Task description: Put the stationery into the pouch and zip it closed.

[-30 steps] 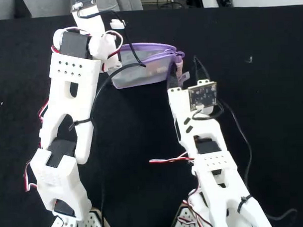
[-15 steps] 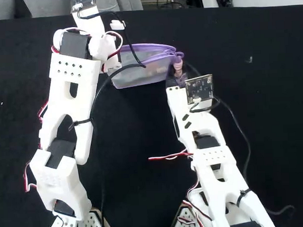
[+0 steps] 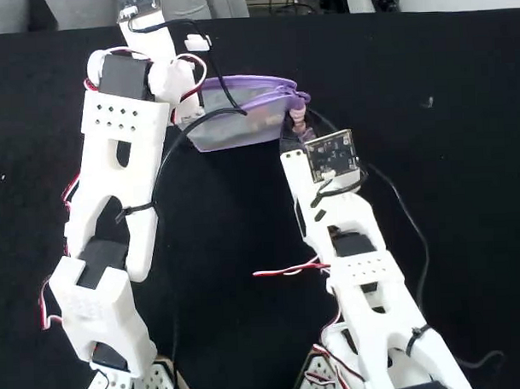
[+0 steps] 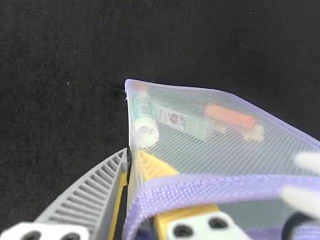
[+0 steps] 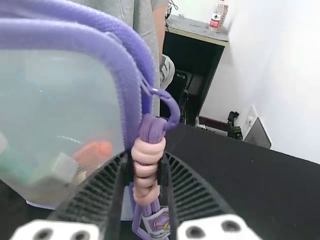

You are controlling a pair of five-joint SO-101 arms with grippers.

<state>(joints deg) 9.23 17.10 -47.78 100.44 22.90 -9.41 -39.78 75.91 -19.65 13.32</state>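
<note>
The pouch (image 3: 240, 118) is being held at the far part of the black bench (image 3: 464, 153), stretched between the two arms. One end is being clamped by the left claw (image 4: 128, 162), with the mesh edge being squeezed between a grey finger and a yellow-padded one. At the opposite end, the purple-and-pink zipper pull (image 5: 148, 150) is being pinched by the right claw (image 5: 147, 175), which is narrowed tightly around the cord. Through the clear wall, an orange piece (image 4: 231, 116) and a green-and-white piece (image 4: 144, 120) of stationery are being carried inside the pouch.
</note>
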